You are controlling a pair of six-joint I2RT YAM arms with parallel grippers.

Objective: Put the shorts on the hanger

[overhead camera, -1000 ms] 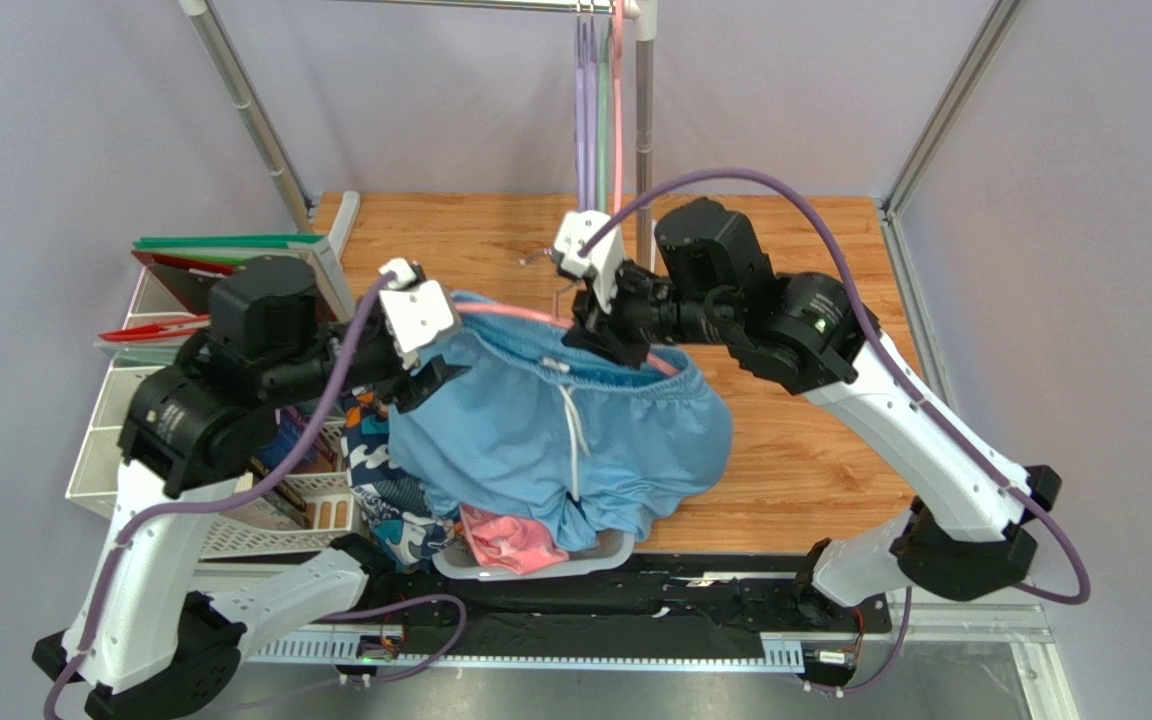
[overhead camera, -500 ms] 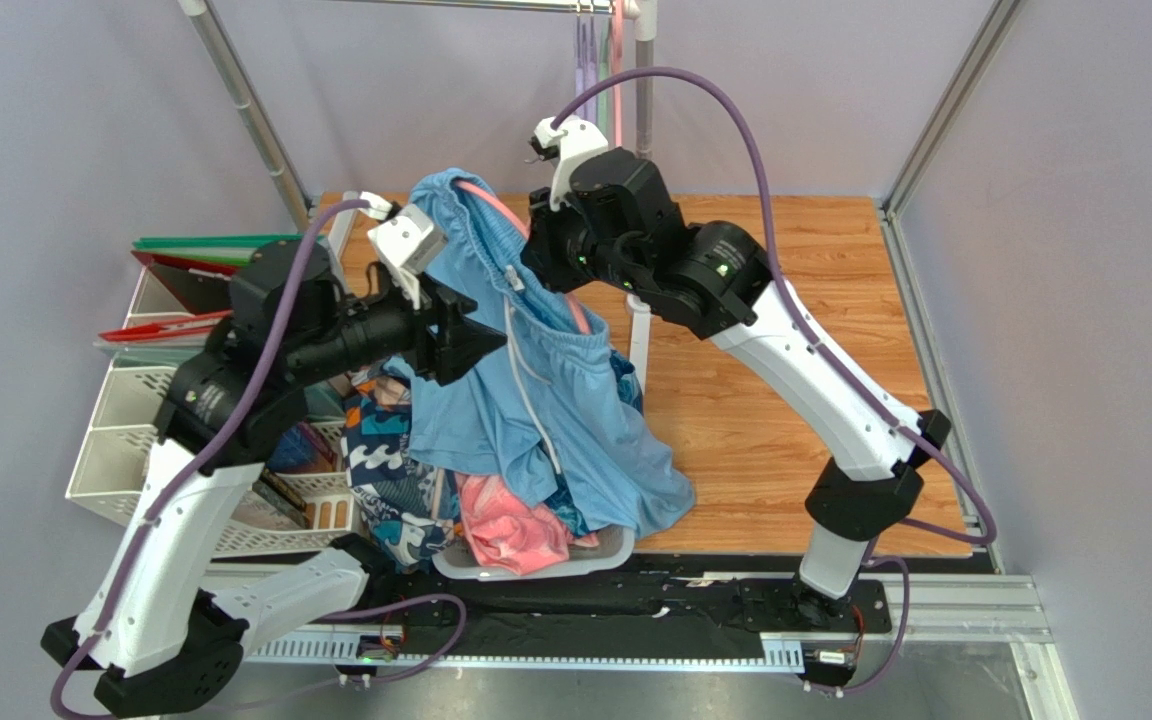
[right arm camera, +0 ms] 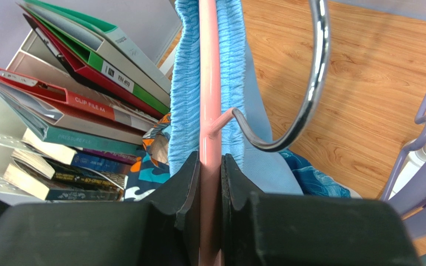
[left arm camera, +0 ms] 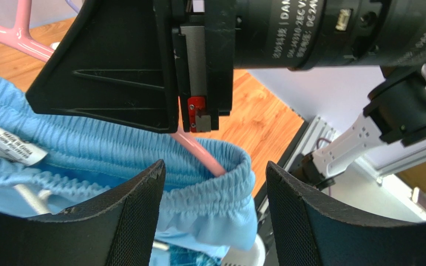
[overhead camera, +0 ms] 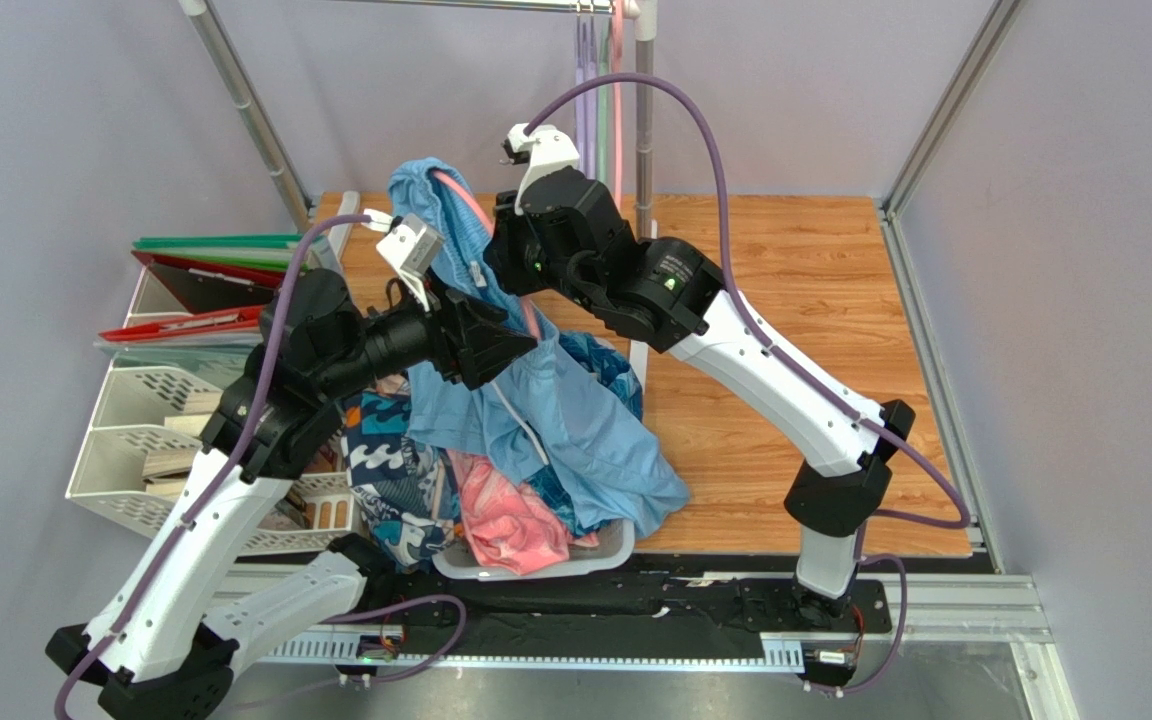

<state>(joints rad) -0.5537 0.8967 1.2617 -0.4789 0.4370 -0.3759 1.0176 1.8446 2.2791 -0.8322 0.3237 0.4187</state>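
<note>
The sky-blue shorts [overhead camera: 585,423] hang by their gathered waistband from the salmon-pink hanger [overhead camera: 458,192], which is held slantwise above the table and basket. My right gripper [overhead camera: 489,267] is shut on the hanger's pink bar [right arm camera: 209,105], just below its metal hook [right arm camera: 311,83], with the waistband [right arm camera: 184,83] bunched on both sides of the bar. My left gripper [overhead camera: 516,350] is open. In the left wrist view its fingers [left arm camera: 132,221] stand either side of the waistband's end [left arm camera: 221,199], where the pink bar's end sits inside, without touching it.
A white basket [overhead camera: 537,567] below holds a pink garment [overhead camera: 500,518] and a patterned teal garment [overhead camera: 387,465]. A file rack with binders [overhead camera: 192,285] and books stands at the left. Purple hangers [overhead camera: 585,75] hang on the rail beside a metal pole [overhead camera: 642,105].
My right arm has moved the hanger and shorts to the left and away from me, turning them slantwise. My left gripper has moved right along the shorts and stands open at the waistband.
</note>
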